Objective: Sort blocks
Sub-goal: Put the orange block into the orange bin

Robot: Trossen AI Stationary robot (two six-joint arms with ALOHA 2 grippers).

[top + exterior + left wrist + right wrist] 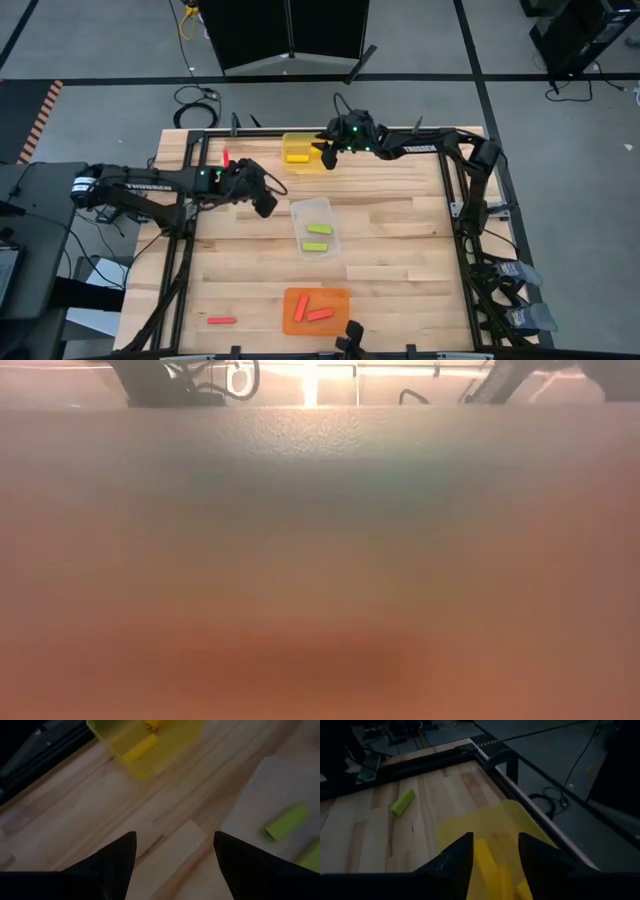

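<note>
My left gripper (266,203) (175,865) is open and holds nothing. It hovers over bare wood between the yellow tray (300,152) (150,745) and the clear tray (315,228). My right gripper (327,156) (495,865) is open over the yellow tray (490,830), and a yellow block (484,862) lies in the gap below its fingers. The left wrist view shows two yellow blocks (140,749) in that tray. Two lime green blocks (318,238) (287,821) lie in the clear tray. Red blocks (315,311) lie in the orange tray (316,310).
One red block (221,321) lies on the table near its near-left corner, and another (226,157) near the far-left corner. The right wrist view shows a greenish block (402,802) on bare wood beyond the yellow tray. A blurred orange surface (320,580) fills the low view.
</note>
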